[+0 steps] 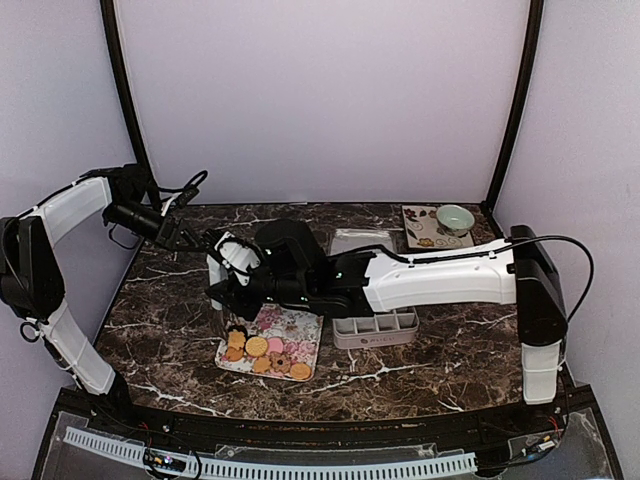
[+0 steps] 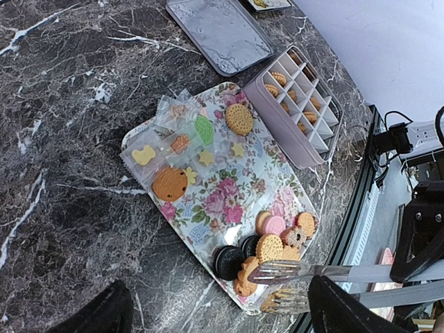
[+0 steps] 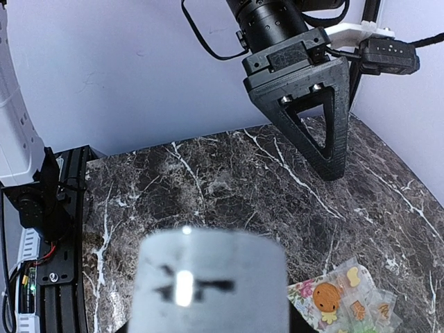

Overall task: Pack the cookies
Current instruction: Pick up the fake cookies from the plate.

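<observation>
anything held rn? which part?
Right gripper apparently holds the metal tongs by the handle end, tips over the cookies; left gripper open, empty.

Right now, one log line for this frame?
left gripper open, empty | right gripper holding tongs, tips over cookies on tray | box partly filled

Golden-tan cookies (image 2: 269,246) (few pink), floral tray (image 2: 222,198), dark marbled table (image 2: 69,139)

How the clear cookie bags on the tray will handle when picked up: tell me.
The bags look like thin crinkled plastic, so probably floppy and slippery. Each holds few small cookies, so likely light; squeezing may crack them.
</observation>
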Robot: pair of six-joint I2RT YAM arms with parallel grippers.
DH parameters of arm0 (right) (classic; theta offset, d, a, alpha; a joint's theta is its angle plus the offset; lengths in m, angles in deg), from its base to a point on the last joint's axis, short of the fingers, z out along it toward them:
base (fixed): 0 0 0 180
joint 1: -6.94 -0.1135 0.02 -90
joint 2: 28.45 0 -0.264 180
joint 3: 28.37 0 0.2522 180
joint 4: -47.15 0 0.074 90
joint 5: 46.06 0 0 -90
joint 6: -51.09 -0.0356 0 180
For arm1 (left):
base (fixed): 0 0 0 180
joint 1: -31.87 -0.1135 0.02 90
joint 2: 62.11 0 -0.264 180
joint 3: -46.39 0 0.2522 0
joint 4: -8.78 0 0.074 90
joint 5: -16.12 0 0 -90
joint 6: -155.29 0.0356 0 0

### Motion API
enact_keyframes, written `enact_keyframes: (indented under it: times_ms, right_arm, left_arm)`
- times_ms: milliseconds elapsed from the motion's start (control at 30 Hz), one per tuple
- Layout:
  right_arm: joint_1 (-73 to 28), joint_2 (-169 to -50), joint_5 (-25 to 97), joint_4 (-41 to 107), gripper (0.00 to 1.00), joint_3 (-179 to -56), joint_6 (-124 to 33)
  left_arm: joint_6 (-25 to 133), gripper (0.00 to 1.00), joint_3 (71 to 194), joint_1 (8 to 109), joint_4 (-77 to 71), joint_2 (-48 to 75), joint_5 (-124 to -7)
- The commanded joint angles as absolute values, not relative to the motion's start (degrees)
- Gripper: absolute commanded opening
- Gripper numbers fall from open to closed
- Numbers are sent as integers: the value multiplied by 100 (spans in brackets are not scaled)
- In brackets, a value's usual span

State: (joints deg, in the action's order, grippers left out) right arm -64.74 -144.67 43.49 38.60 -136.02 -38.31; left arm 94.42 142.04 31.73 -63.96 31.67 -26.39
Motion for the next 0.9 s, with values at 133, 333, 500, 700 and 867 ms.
enact_keyframes:
  times_ms: [133,333,500,700,867]
  right_arm:
    - [-6476,-14613,4260,4148,41,-13701,-3812]
    - [-6475,-14680,4285,4139,41,-13627,-3799]
    - [-6471,-14782,4179,4149,41,-13603,-3876]
    - [-6472,-14803,4164,4119,39,-13527,-3888]
    - [-6484,-14736,4272,4051,43,-13434,-3821]
  left_arm:
    - [9553,90,14101,3144,-6559,2921,-2577]
    - [9562,90,14110,3148,-6571,2922,-2561]
    - [9579,90,14101,3143,-6591,2926,-2560]
    - [9579,90,14114,3143,-6591,2916,-2549]
    - [9568,90,14110,3148,-6584,2923,-2519]
